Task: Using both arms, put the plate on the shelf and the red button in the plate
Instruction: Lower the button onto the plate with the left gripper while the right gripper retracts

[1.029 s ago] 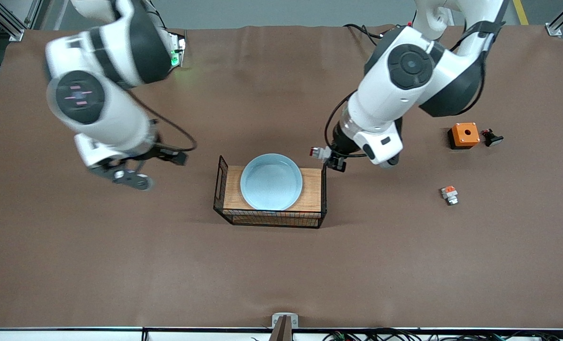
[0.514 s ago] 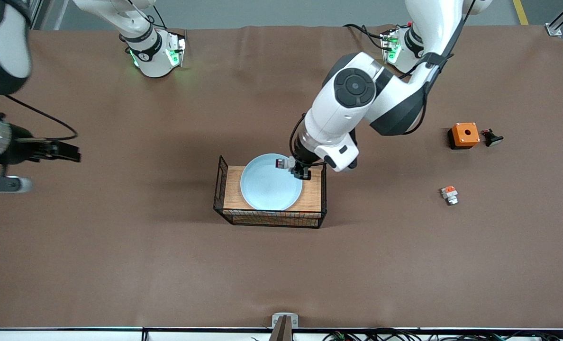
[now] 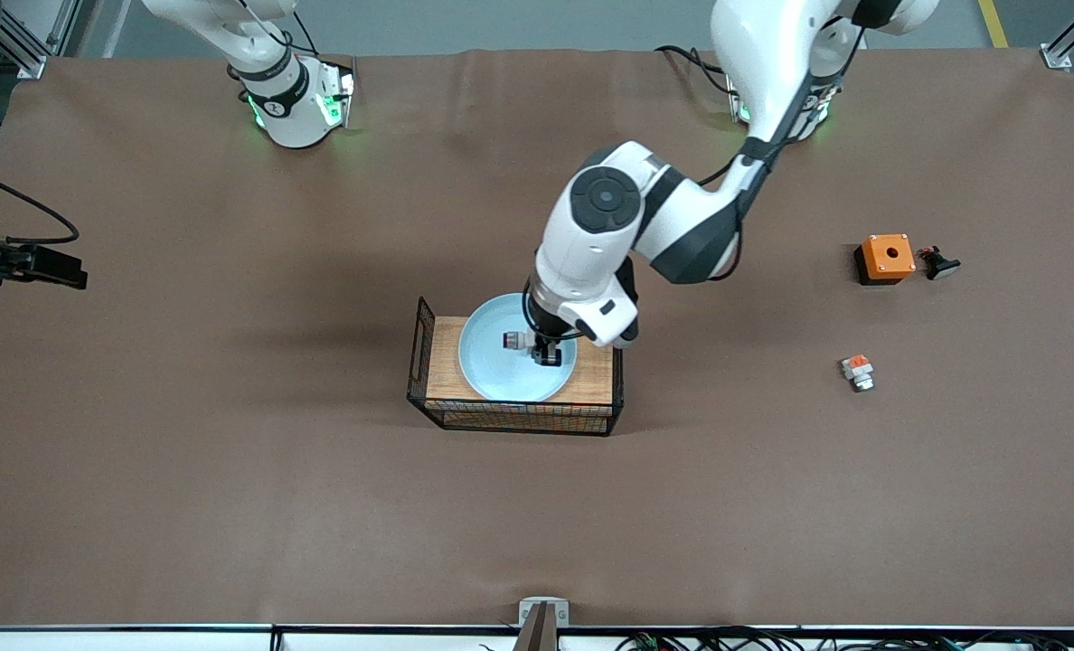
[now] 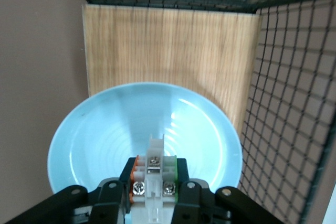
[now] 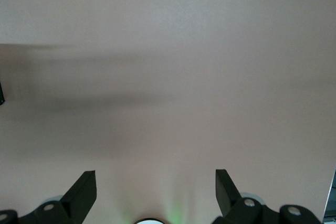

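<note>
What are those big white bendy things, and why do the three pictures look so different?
They are two robot arms. One picture looks down on the whole table; the other two come from small cameras on each arm's wrist. The left end effector is shut on the red button, a little switch, and holds it over the pale-blue plate. The plate sits in a wooden-floored wire basket. The right end effector is open over bare brown table at the right arm's end, waiting. At the left arm's end lie an orange box, a small black piece beside it and a white piece with an orange block.
</note>
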Robot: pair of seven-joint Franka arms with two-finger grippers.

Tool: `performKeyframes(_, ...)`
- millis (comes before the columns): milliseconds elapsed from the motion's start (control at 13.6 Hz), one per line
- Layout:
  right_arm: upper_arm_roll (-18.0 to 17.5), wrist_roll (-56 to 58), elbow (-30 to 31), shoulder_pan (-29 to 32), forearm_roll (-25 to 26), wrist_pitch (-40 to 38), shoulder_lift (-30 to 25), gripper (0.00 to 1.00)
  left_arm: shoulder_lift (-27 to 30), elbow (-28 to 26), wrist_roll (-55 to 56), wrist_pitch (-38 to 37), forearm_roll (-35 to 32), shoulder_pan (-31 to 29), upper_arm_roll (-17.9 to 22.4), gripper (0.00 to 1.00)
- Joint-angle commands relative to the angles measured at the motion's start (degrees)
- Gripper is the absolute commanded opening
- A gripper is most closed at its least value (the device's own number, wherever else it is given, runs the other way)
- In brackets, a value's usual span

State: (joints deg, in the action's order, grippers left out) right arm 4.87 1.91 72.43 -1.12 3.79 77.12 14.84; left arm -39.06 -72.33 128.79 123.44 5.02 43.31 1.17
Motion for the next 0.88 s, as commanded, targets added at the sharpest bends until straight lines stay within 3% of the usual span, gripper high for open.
performKeyframes(0, -1.0, 0.6, 0.9, 1.1, 0.4, 0.1, -1.0, 1.0, -2.1, 2.4, 1.2, 1.7, -0.8, 2.2, 2.4, 0.21)
performKeyframes(441, -0.9, 0.1, -2.2, 1.1, -0.5, -3.2, -1.3, 1.0, -4.0, 2.3, 1.1, 2.7, -0.9, 2.4, 2.7, 0.21)
performKeyframes(588, -1.6, -1.5, -2.2, 0.8, -1.0, -8.4, -1.3, 1.0, -4.0, 2.3, 1.1, 2.7, -1.0, 2.4, 2.7, 0.21)
performKeyframes(808, -1.4, -6.7, -0.3, 0.5, -1.7, -8.6, -3.6, 1.0, -4.0, 2.3, 0.7, 2.7, -1.0, 2.4, 2.7, 0.28)
